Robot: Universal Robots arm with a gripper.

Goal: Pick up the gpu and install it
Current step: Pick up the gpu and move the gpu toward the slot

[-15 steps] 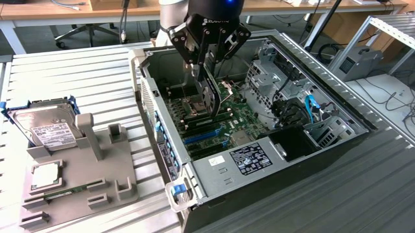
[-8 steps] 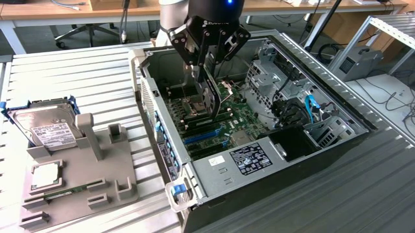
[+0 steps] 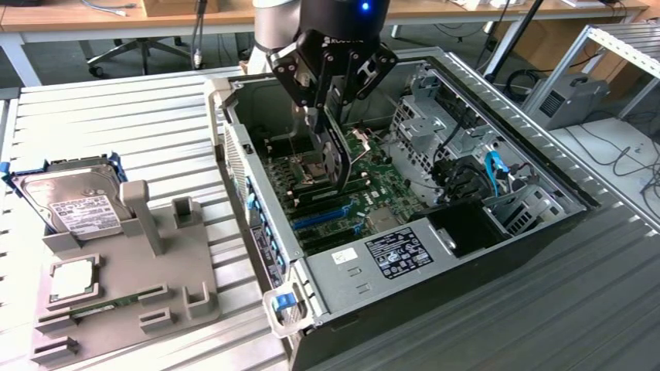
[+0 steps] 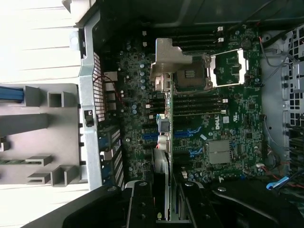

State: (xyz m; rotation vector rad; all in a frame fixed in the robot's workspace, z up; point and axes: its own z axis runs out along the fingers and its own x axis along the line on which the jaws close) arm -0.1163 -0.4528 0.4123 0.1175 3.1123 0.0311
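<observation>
My gripper [image 3: 332,108] hangs over the open computer case [image 3: 239,162], shut on the gpu [image 3: 338,158]. The card is a thin dark plate held on edge, reaching down toward the green motherboard [image 3: 366,193] and its blue slots [image 3: 321,218]. From the wrist, the gpu [image 4: 162,164] shows edge-on between the gripper [image 4: 166,211] fingers. Its pale metal bracket [image 4: 168,57] lies at the far end, over the motherboard [image 4: 228,123] near the processor socket. Whether the card's lower edge touches a slot is hidden.
A grey parts holder [image 3: 129,267] lies at the exterior view's left, with a silver hard drive [image 3: 70,205], a processor [image 3: 73,278] and a memory stick [image 3: 103,303]. Inside the case are a power supply [image 3: 397,251], a drive cage [image 3: 433,116] and cables [image 3: 493,174].
</observation>
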